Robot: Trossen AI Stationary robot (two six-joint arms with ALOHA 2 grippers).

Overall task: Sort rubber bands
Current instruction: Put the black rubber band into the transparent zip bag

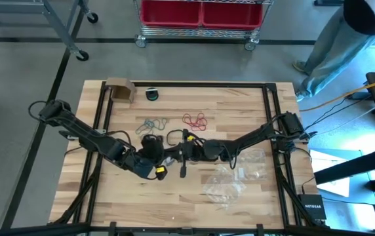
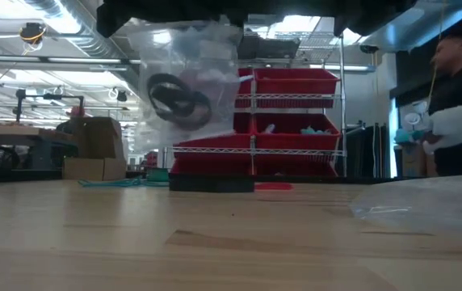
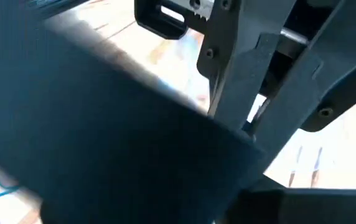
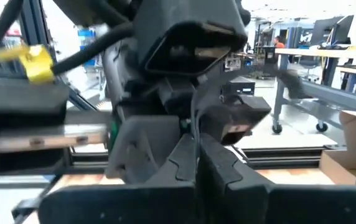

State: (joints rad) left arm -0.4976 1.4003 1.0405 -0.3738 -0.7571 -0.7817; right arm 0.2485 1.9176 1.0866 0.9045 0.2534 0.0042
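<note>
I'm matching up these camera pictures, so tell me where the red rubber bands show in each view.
High view: the red rubber bands lie on the far half of the table, just right of centre.
Low view: a thin red streak far across the table, right of centre.
Left wrist view: not in it.
Right wrist view: not in it.
Shared landmark: the red bins behind the table.

**Light and picture quality**

Even overhead light on the table [image 1: 194, 190]; cold glare at the high view's right edge. Ceiling lamps [image 2: 69, 77] glare in low view, foreground soft. Left wrist view mostly dark, blurred, perhaps motion-smeared. Right wrist near parts unfocused.
</note>
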